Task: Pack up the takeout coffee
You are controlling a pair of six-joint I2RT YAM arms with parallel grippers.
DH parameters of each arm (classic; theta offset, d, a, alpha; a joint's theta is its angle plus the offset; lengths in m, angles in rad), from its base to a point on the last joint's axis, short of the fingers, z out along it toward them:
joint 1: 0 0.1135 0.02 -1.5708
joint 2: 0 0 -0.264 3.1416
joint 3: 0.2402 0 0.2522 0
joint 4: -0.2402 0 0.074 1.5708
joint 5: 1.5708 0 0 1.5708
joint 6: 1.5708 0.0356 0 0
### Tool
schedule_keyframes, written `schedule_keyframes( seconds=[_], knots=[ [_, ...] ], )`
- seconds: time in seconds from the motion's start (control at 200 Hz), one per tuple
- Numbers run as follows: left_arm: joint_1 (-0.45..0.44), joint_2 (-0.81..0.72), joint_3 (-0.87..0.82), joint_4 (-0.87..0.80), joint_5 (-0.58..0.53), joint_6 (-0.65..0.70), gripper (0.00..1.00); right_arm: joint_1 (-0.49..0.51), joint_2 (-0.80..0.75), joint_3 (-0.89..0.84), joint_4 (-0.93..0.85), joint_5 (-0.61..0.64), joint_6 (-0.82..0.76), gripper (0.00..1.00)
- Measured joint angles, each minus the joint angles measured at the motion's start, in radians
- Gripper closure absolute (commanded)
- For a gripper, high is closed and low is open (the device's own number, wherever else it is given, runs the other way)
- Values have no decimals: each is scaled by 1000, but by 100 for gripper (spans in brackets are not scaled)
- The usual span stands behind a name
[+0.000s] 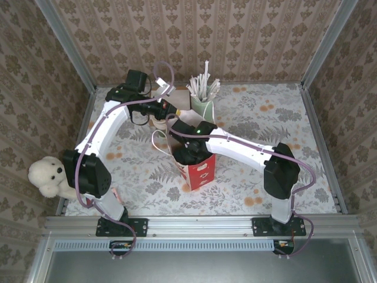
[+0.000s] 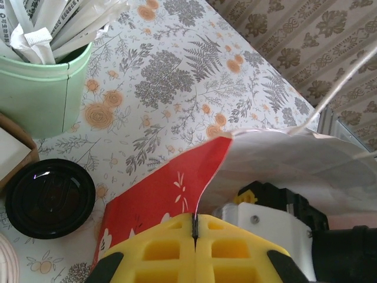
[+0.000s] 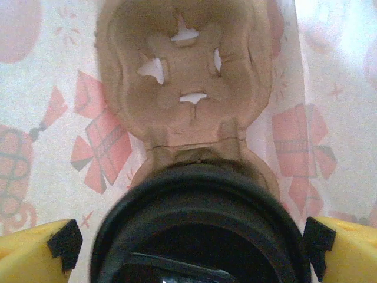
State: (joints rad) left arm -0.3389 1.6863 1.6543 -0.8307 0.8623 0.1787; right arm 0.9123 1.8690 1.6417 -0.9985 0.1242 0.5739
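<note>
Right wrist view looks straight down between the yellow fingers of the right pincer (image 3: 192,243), which stand spread wide on either side of the takeout coffee (image 3: 200,197). A sliver of pale paper shows between the lid and one pad, so the fingers look clear of the cup rather than gripping it (on the other side I cannot tell whether pad and lid touch).

The cup shows mostly as a round, glossy black plastic lid, seated evenly, with no spill visible. Its wall is hidden beneath. It stands upright in the near pocket of a brown moulded-pulp cup carrier (image 3: 182,71) lying on the floor of the red-and-white printed paper bag (image 3: 47,118). The carrier's far pocket, with its four slits, holds nothing.

At the bag's upper edge the left pincer (image 2: 194,233) is pressed shut on the paper, holding the mouth apart. The bag stands in the middle of the floral-patterned worktop (image 1: 259,118).

I judge the step in hand to be setting the coffee down inside the bag. The next move calls for a straight upward lift of the right arm, clear of the lid, the bag walls and the string handles, while the left holds the edge.
</note>
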Motion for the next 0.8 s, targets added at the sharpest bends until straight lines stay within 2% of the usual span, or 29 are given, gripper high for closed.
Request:
schedule_keyframes(
  seconds=[0.275,0.61,0.8],
  knots=[
    [0,-3,0,1,-17,-3,100,0,-48,0,7,8,-22,0],
    [-17,-15,0,0,-122,-98,100,0,-103,-3,56,58,-30,0],
    [-21,-16,0,-6,-146,-119,100,0,-201,-103,151,88,-41,0]
  ],
)
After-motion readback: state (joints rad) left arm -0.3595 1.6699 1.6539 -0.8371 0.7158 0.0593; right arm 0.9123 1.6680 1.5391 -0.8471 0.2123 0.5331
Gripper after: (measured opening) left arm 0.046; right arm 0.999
